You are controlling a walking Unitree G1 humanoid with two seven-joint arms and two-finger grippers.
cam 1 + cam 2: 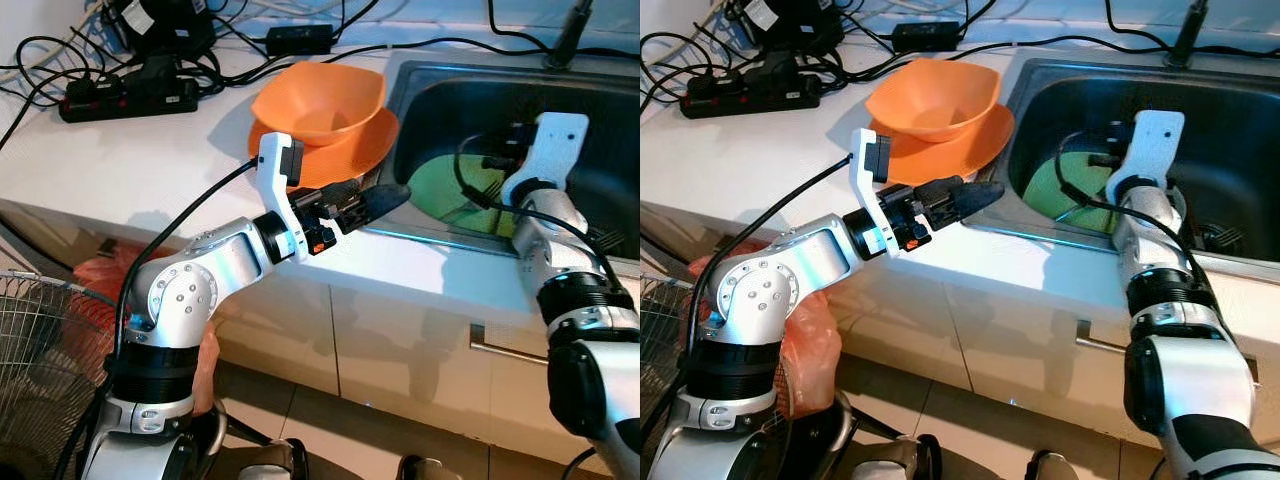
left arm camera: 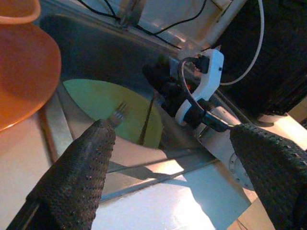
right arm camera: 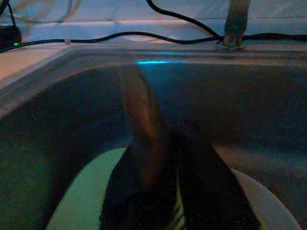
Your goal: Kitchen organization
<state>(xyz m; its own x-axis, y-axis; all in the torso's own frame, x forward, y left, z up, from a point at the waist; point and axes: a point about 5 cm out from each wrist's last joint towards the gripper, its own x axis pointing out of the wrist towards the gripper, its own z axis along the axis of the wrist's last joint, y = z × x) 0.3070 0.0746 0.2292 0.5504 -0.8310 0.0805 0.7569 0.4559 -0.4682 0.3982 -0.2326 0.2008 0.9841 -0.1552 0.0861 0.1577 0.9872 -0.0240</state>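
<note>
Down in the sink (image 1: 600,110), a green plate (image 1: 440,190) lies flat on the basin floor with a fork (image 2: 117,112) on it, tines away from the orange stack. Right gripper (image 3: 175,191) reaches into the basin over the plate, fingers pressed close around a thin brownish utensil, probably lifting it out. Left gripper (image 1: 375,200) hovers at the sink's near rim, jaws spread, holding nothing, seemingly waiting. Beside the sink on the counter (image 1: 150,160), an orange bowl (image 1: 320,100) sits in an orange plate (image 1: 365,150).
</note>
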